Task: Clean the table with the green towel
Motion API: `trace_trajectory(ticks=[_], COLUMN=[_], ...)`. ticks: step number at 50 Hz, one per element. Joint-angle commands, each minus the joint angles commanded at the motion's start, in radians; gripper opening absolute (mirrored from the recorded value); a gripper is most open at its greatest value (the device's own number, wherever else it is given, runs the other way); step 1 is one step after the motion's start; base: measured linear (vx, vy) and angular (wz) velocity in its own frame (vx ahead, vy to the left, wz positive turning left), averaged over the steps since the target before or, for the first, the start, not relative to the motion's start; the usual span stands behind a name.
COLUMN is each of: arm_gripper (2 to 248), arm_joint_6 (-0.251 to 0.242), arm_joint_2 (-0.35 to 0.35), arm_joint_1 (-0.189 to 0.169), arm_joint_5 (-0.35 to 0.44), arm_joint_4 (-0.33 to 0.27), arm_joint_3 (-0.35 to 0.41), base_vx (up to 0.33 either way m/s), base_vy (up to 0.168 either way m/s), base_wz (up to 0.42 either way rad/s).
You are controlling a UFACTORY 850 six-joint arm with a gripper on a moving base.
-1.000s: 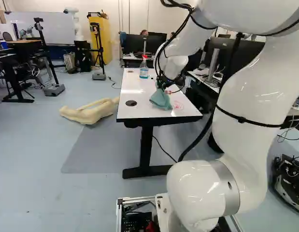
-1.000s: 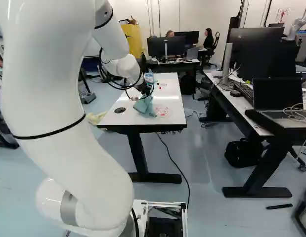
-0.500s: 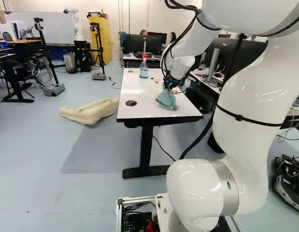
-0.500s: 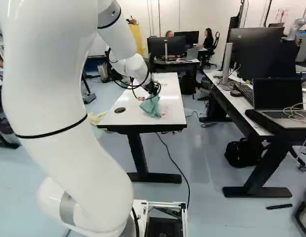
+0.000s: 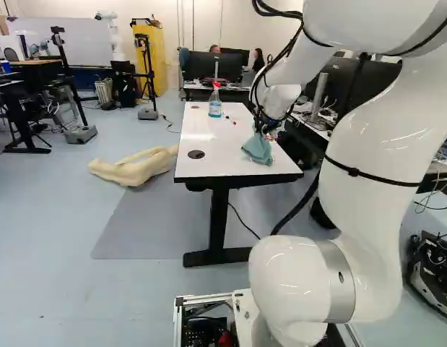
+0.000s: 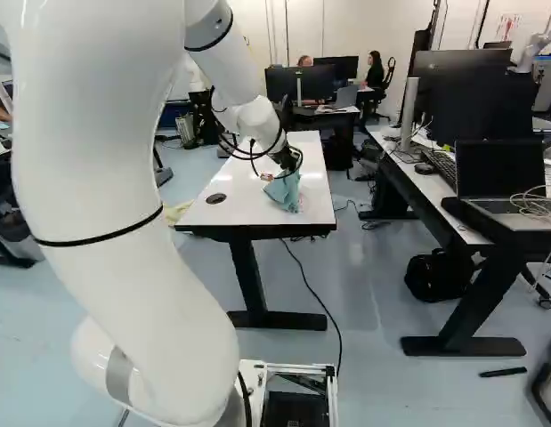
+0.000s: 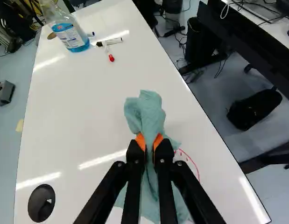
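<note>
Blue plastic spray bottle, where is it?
In the left base view, the bottle stands far along the white table, left of the red-capped marker.

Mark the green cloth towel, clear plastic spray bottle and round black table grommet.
Green towel [image 7: 146, 112]: wrist view, crumpled far end.
Spray bottle [image 7: 68, 34]: wrist view, body label.
Black grommet [image 5: 196, 154]: left base view, its centre.

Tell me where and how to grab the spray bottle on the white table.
Grip the spray bottle at its narrow neck, just under the red trigger head. Coming in level from the arm's side looks best: it stands upright and tapers upward, and the markers lie low beside its base.
</note>
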Motion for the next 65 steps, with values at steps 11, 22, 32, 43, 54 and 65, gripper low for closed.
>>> trace_trajectory(ticks=[11,22,32,43,54,65], arm_gripper=[38,38,38,38,38,38], arm_joint_6=[0.000,0.000,0.000,0.000,0.000,0.000], arm_joint_2=[0.000,-0.002,-0.015,-0.041,-0.069,-0.098], arm_joint_1=[0.000,0.011,0.011,0.011,0.011,0.011], arm_joint_5=[0.000,0.000,0.000,0.000,0.000,0.000], arm_joint_4=[0.000,0.000,0.000,0.000,0.000,0.000], arm_joint_3=[0.000,-0.002,-0.003,-0.006,-0.010,-0.014], base_vx=[0.000,0.000,0.000,0.000,0.000,0.000], base_vy=[0.000,0.000,0.000,0.000,0.000,0.000], base_wz=[0.000,0.000,0.000,0.000,0.000,0.000])
